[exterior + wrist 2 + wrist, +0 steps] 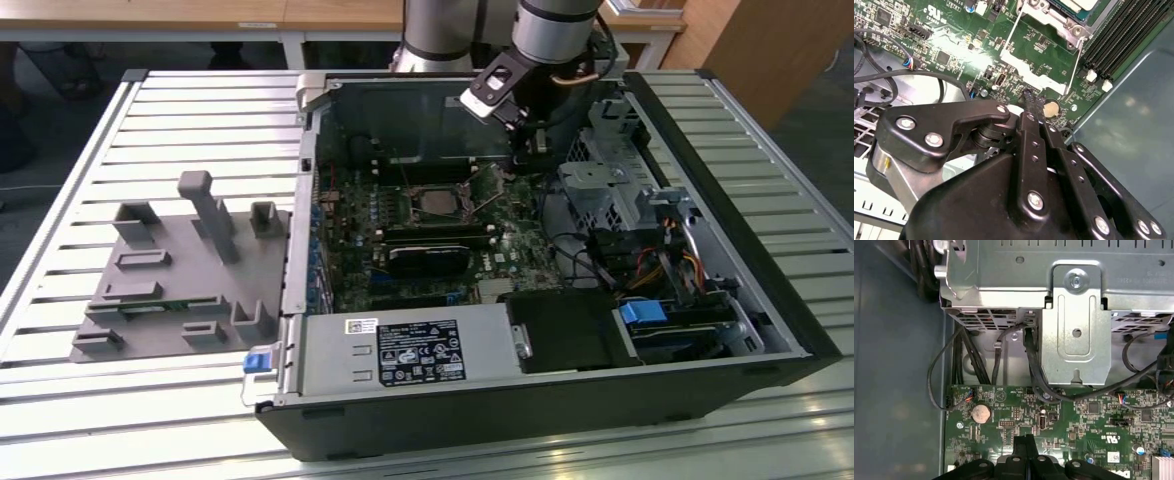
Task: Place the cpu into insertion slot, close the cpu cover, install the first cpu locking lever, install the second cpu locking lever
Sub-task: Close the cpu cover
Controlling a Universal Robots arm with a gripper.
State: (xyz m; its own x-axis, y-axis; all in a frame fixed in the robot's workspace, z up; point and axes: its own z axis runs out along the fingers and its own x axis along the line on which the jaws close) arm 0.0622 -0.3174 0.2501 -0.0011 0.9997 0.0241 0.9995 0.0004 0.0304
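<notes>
Silver-grey tubular robot arm point(554, 30) ending in a matte black linkage gripper point(1030, 100).

In the exterior view the arm shows 2 smooth, round, metal-coloured cylinders, with a small black-and-white box-shaped block point(489, 92) fixed at the wrist. In the second wrist view the gripper's body is built of flat black rounded bars point(954, 127) joined by round silvery screws point(1035, 200) set in rows. In the first wrist view its 2 narrow black fingers point(1020, 447) taper to blunt tips.
</notes>
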